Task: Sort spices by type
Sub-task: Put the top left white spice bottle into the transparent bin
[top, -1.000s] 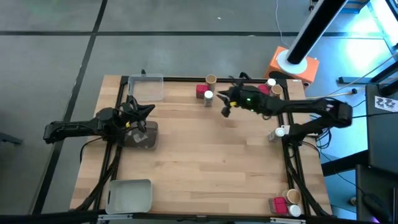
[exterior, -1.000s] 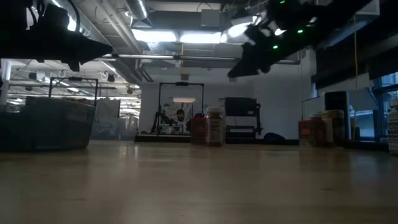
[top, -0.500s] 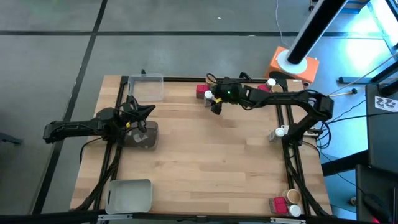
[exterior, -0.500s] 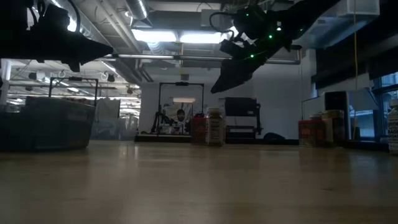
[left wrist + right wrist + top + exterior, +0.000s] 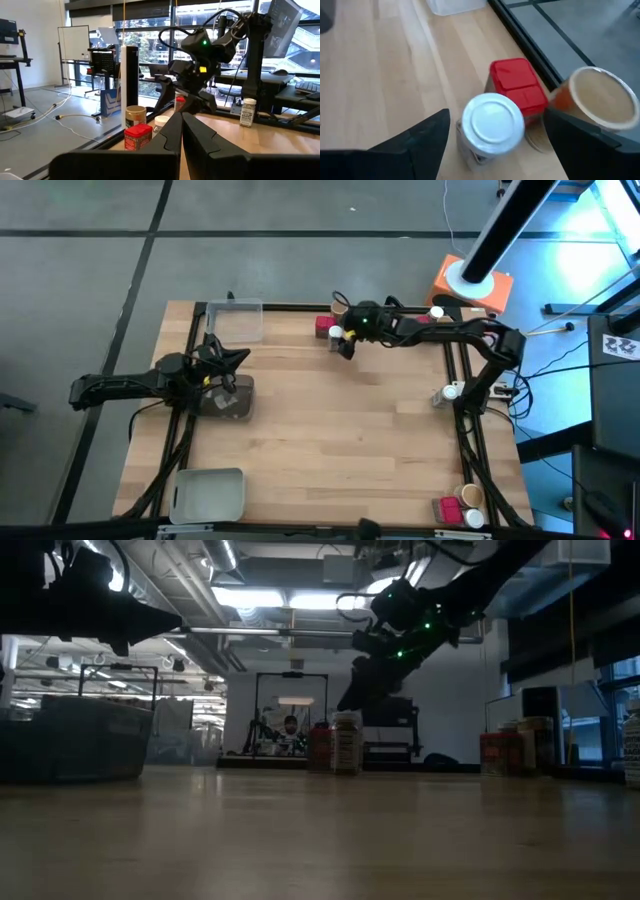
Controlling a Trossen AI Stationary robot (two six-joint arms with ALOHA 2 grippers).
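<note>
Three spices stand together at the table's far edge: a white-lid jar [image 5: 336,333], a red box [image 5: 323,325] and a tan-lid jar [image 5: 339,308]. My right gripper [image 5: 345,342] hovers open over the white-lid jar [image 5: 492,122], slanting down. One finger [image 5: 420,142] stands on each side of the jar without touching it. The red box [image 5: 517,92] and the tan-lid jar [image 5: 600,95] lie just beyond. My left gripper [image 5: 235,358] waits shut above a grey tray [image 5: 228,398] at the left.
More spices stand at the far right corner [image 5: 437,320], one white-lid jar [image 5: 450,392] at the right edge and three at the near right corner [image 5: 462,508]. A clear tray [image 5: 235,320] sits far left, a pale tray [image 5: 208,493] near left.
My right gripper has moved toward the table's left and far edge, sinking and tipping further down, until it stands over the white-lid jar. The spices have stayed where they were.
</note>
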